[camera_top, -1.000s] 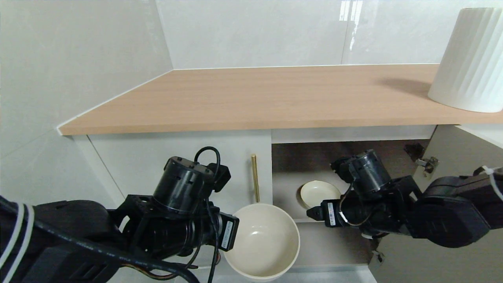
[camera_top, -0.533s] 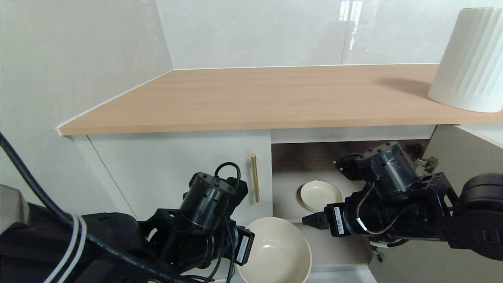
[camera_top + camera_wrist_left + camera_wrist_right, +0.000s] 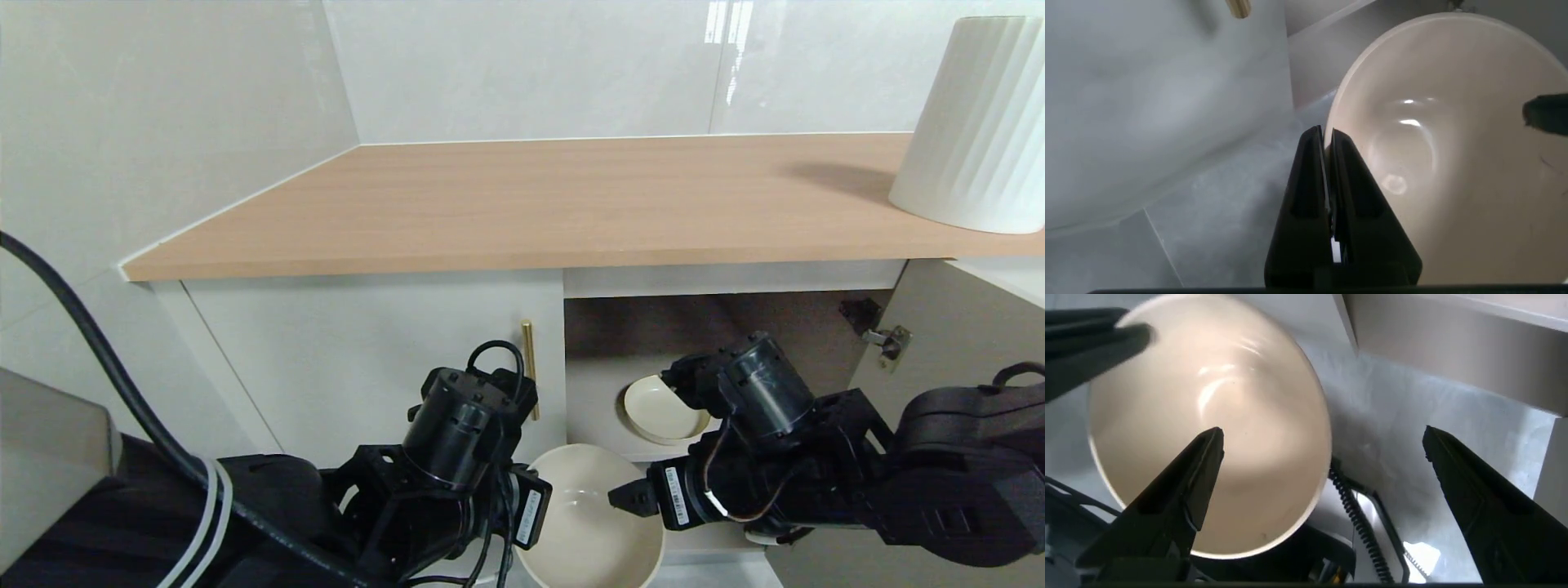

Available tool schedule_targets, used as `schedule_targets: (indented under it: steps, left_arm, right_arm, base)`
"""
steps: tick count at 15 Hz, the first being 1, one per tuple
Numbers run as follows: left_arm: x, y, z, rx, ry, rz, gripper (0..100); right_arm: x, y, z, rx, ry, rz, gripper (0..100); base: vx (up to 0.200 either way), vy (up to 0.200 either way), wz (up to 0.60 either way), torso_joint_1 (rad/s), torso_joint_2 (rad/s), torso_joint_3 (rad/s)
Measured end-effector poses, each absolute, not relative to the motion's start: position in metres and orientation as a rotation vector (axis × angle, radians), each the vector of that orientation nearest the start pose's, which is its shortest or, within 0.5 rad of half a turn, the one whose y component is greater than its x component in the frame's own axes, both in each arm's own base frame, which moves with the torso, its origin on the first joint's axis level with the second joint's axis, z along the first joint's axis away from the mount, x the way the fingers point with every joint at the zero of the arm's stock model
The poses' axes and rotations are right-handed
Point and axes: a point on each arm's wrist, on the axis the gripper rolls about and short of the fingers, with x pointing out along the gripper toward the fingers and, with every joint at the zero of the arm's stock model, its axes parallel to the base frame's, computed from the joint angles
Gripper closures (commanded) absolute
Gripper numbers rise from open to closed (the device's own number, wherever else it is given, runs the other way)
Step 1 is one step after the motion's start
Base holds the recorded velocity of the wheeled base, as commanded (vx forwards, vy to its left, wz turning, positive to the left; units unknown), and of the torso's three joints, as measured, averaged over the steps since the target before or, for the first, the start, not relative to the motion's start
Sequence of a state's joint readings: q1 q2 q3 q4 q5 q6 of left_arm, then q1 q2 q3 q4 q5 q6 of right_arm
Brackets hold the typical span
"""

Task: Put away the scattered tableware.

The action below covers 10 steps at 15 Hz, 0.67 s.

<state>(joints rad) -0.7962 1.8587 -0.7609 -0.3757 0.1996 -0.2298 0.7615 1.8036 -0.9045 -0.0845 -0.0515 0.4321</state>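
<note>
Head view: low in the centre of the frame the cream bowl (image 3: 584, 523) hangs in front of the cabinet, mouth up, between the two arms. In the left wrist view the left hand (image 3: 1328, 135) is clamped on the bowl's rim, one finger inside and one outside. That edge grip probably leaves the underside free for setting the bowl down flat. In the right wrist view the right hand (image 3: 1321, 437) is spread wide and holds nothing, poised over the bowl's right side. It may be there to steady the bowl or take it over.

Just above the bowl in the frame, a small plate (image 3: 660, 406) lies flat on the shelf (image 3: 596, 384), partly hidden by the right wrist. The bowl looks bound for that shelf but sits outside it. The right door (image 3: 922, 327) stands swung open at the right edge, giving access, while the left door (image 3: 367, 343) is shut
</note>
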Motion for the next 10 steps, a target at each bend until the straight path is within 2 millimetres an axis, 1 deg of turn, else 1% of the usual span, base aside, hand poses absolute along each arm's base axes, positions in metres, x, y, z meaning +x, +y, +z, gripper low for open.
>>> schedule_targets:
  steps: [3,4,10]
  left_arm:
    - [0.2188,-0.2179,0.0988,0.134,0.701,-0.492,100]
    - [0.2188,-0.2179,0.0987,0.134,0.702,-0.491,100]
    - [0.2190,-0.2182,0.0978,0.135,0.704,-0.491,100]
  right_arm:
    - [0.2254,0.2136,0.1225,0.061,0.897,0.483,0]
    - [0.2261,0.2143,0.1208,0.060,0.901,0.481,100]
    - [0.2284,0.2163,0.1163,0.056,0.913,0.476,100]
  base:
    - [0.000,0.000,0.00,0.000,0.00,0.000]
    - [0.000,0.000,0.00,0.000,0.00,0.000]
    - [0.000,0.000,0.00,0.000,0.00,0.000]
